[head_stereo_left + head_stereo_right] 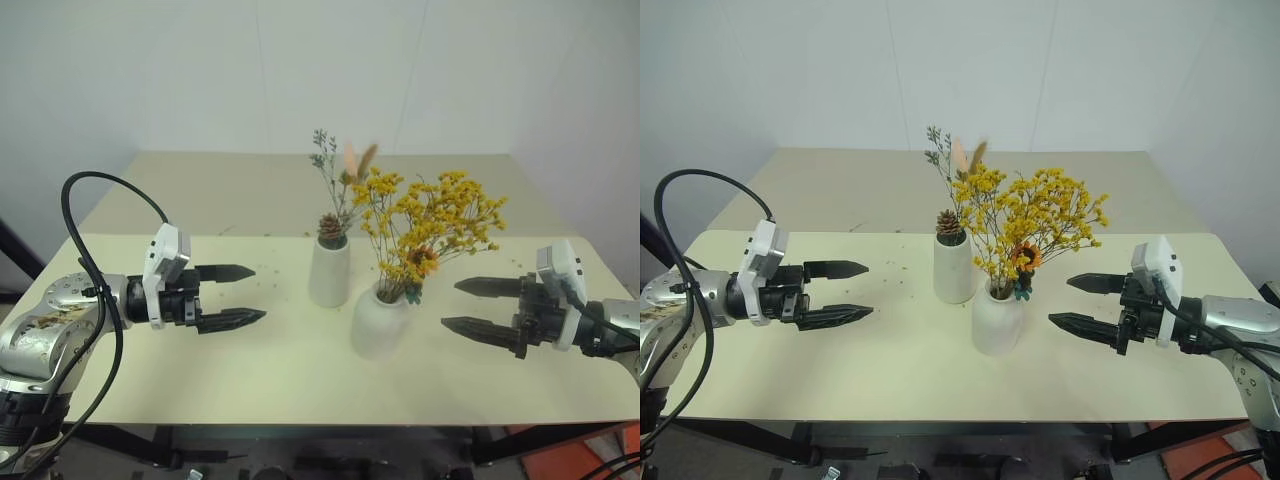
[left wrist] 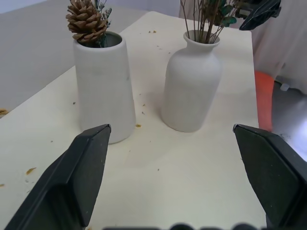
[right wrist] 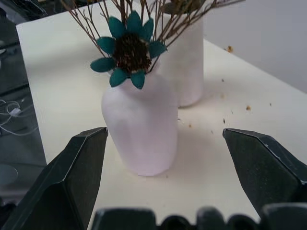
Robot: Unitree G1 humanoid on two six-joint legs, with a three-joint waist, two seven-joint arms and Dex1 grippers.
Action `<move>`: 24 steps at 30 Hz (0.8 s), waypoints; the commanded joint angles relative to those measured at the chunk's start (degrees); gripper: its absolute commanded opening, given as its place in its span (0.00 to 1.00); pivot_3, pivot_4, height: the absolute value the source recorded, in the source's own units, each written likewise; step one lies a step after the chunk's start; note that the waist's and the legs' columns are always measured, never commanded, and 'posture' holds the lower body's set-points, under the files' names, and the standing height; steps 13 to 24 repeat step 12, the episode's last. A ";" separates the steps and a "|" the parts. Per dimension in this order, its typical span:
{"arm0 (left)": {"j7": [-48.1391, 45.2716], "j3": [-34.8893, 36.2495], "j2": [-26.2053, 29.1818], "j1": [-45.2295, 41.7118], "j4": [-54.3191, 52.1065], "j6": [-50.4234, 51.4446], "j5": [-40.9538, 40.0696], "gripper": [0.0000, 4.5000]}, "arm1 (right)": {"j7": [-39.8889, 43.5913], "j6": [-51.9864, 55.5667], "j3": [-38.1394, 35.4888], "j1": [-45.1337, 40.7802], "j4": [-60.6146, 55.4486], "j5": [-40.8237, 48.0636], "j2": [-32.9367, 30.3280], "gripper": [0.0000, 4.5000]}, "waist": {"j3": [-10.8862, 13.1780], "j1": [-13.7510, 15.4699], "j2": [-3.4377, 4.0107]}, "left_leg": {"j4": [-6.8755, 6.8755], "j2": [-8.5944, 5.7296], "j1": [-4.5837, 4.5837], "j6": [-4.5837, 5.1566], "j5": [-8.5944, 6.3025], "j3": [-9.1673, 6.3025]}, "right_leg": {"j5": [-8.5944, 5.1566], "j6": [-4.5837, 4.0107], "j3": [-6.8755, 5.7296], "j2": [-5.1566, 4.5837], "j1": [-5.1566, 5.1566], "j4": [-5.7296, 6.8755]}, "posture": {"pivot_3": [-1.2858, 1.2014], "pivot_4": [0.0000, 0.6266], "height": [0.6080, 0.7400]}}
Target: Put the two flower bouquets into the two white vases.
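Observation:
The bushy yellow-orange bouquet (image 1: pixel 436 222) stands in the squat bulbous white vase (image 1: pixel 380 322) at the table's middle. Just behind and left of it, the sparse bouquet with a brown pinecone (image 1: pixel 331 228) and a pinkish plume stands in the taller tapered white vase (image 1: pixel 329 272). My left gripper (image 1: pixel 243 295) hovers open over the table to the left of both vases, pointing at them, holding nothing. To their right, my right gripper (image 1: pixel 462 305) is open too, aimed at the squat vase (image 3: pixel 141 124) and apart from it. Both vases (image 2: pixel 103 86) sit between the left fingers' line of sight.
The pale table (image 1: pixel 180 370) carries small crumbs of dried petals around the vases. A white wall stands behind the table's far edge. An orange object (image 1: pixel 590 455) lies on the floor at the lower right.

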 commanded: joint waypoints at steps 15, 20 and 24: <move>-3.64 3.09 0.81 2.20 -0.79 -0.28 -2.09 1.00 | -2.77 -3.00 -7.92 7.77 -7.80 -2.29 -0.11 1.00 | 0.00 0.03 0.00 | 0.00 0.04 0.01 0.01 -0.01 0.01 | -0.02 0.03 0.00 0.02 0.00 0.02 | 0.52 0.24 1.00; -3.64 3.09 0.81 2.20 -0.79 -0.28 -2.09 1.00 | -2.77 -3.00 -7.92 7.77 -7.80 -2.29 -0.11 1.00 | 0.00 0.03 0.00 | 0.00 0.04 0.01 0.01 -0.01 0.01 | -0.02 0.03 0.00 0.02 0.00 0.02 | 0.52 0.24 1.00; -3.64 3.09 0.81 2.20 -0.79 -0.28 -2.09 1.00 | -2.77 -3.00 -7.92 7.77 -7.80 -2.29 -0.11 1.00 | 0.00 0.03 0.00 | 0.00 0.04 0.01 0.01 -0.01 0.01 | -0.02 0.03 0.00 0.02 0.00 0.02 | 0.52 0.24 1.00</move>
